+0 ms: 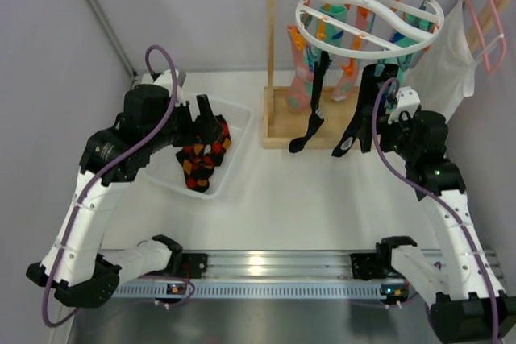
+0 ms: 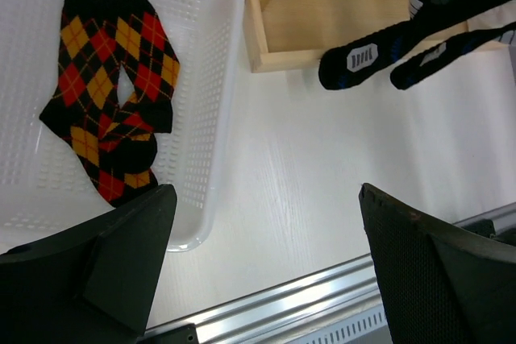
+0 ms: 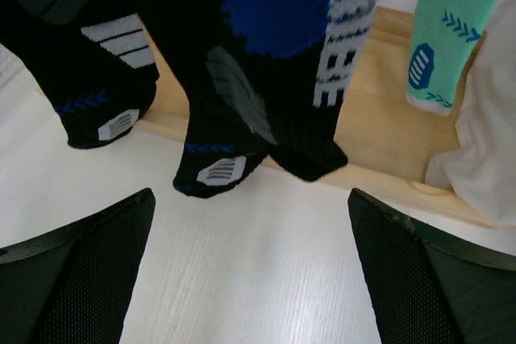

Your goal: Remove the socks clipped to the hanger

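Large white capital letters, only partly legible, ran down a black sock; no brand or number was found. The black socks (image 3: 185, 54) hanging above the wooden base (image 3: 379, 130) bore small white toe patches (image 3: 219, 170) with striped marks, too blurred to read.

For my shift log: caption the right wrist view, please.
Open right hand faces black socks hanging over the wooden base, teal sock at right.

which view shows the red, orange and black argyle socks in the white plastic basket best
The left wrist view: the red, orange and black argyle socks lie fully visible in the white perforated plastic basket. The top external view shows them small, partly behind the left gripper. The right wrist view misses them.
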{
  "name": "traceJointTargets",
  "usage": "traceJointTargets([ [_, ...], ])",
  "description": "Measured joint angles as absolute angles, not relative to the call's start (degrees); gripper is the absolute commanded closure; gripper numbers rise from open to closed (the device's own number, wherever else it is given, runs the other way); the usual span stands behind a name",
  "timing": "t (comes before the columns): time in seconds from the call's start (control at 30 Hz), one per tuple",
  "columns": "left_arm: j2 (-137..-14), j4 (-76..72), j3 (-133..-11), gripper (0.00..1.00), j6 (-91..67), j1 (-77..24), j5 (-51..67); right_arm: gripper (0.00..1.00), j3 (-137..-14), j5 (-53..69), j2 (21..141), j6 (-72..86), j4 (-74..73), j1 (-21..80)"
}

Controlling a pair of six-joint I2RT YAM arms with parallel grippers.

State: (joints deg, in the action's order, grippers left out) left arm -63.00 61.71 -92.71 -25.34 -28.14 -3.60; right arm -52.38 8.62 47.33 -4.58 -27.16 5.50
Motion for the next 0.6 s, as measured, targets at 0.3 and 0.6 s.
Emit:
traceJointTargets([
  [0.3,-59.4,61.7,-90.6,0.01,-24.4,-28.4,0.4,0.16,-52.1,22.2,57.2,-7.8,-14.7,-3.8],
  [0.6,-61.8,61.8,-92.1,0.01,-23.0,-30.7,-0.9,0.75,-46.2,38.7,60.3,0.1,-3.6,-4.6],
])
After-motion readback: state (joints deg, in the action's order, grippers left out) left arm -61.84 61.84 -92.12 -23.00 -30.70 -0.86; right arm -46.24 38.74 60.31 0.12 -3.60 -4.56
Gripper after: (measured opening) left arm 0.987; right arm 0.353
